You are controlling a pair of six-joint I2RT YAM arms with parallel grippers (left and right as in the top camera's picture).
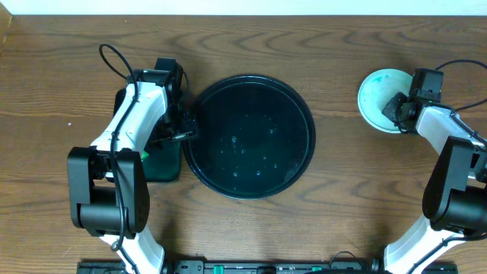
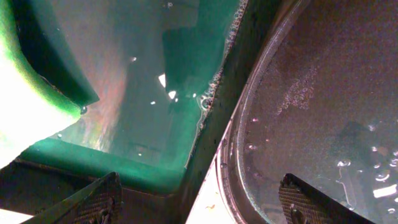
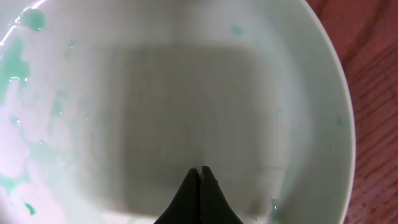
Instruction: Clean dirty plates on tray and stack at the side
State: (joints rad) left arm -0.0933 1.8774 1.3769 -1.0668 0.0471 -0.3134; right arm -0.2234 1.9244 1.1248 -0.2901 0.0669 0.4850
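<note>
The black tray (image 1: 249, 135) sits mid-table, wet with droplets and with no plates on it; its rim also shows in the left wrist view (image 2: 249, 124). One pale-aqua plate (image 1: 380, 95) with green smears lies on the table at the far right and fills the right wrist view (image 3: 186, 81). I cannot tell whether other plates lie under it. My right gripper (image 3: 200, 173) is shut, its tips over the plate's face (image 1: 396, 109). My left gripper (image 2: 202, 208) is open and empty, straddling the gap between the black tray and a green tray (image 1: 183, 128).
A dark green rectangular tray (image 1: 162, 161) holding soapy liquid (image 2: 155, 93) stands just left of the black tray. A pale green sponge-like block (image 2: 25, 106) lies at its left side. Wood table (image 1: 335, 221) surrounds everything.
</note>
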